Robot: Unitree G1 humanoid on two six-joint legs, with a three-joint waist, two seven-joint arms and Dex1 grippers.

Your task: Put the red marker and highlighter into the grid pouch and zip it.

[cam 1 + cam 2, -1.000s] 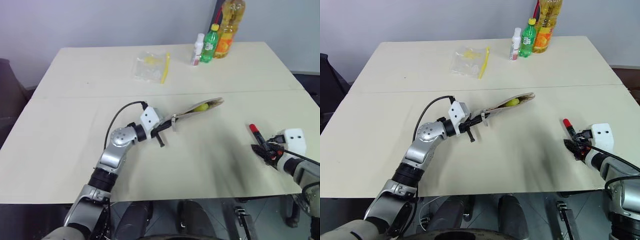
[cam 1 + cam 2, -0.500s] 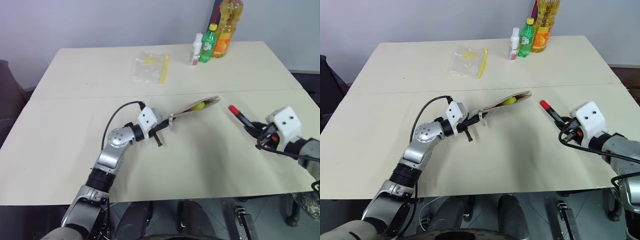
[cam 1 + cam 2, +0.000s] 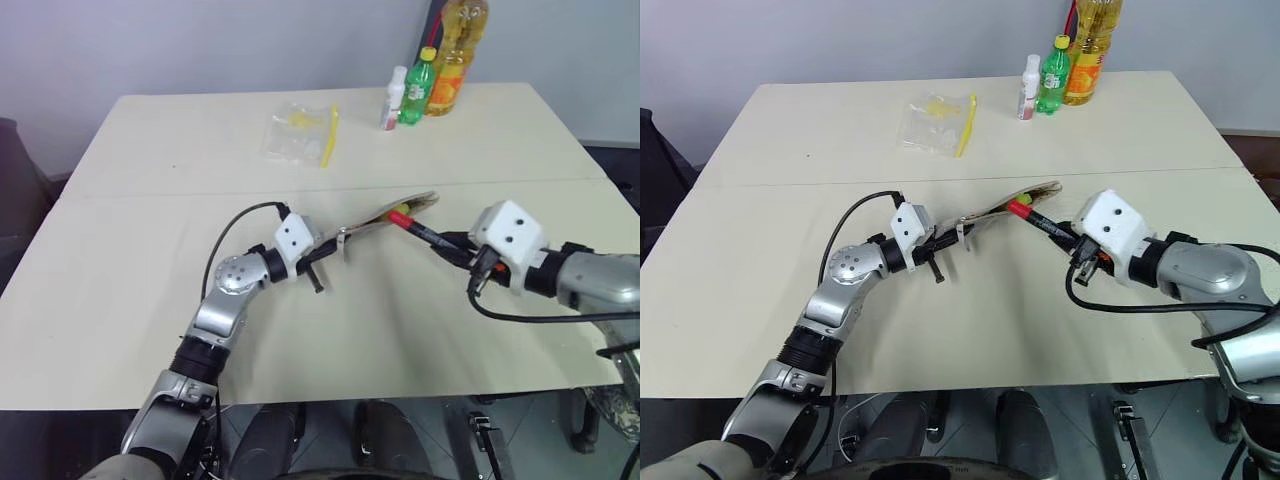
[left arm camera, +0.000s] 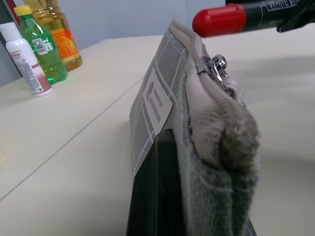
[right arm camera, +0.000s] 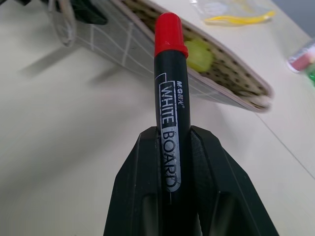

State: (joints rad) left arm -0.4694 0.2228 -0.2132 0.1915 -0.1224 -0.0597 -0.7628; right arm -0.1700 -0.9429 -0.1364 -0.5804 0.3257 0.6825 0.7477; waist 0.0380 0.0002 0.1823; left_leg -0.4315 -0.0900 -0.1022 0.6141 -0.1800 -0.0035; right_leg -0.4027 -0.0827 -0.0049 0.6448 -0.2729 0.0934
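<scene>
The grid pouch [image 3: 372, 217] is held off the table by its near end, where my left gripper [image 3: 330, 250] is shut on it; its open mouth faces up. Inside the mouth lies the yellow highlighter [image 5: 199, 55]. My right gripper [image 3: 455, 247] is shut on the black barrel of the red marker [image 3: 418, 228], just right of the pouch. The marker's red cap [image 5: 170, 30] sits at the pouch's open edge. I cannot tell whether the cap touches the fabric.
A clear plastic bag with a yellow strip [image 3: 302, 134] lies at the back middle of the table [image 3: 150, 300]. A small white bottle [image 3: 394, 100], a green bottle [image 3: 420, 88] and a tall oil bottle [image 3: 456, 58] stand at the back right.
My right gripper lifted the red marker from the table's front right and carried it left to the pouch's mouth, rolling the wrist. The left arm and pouch stayed put.
</scene>
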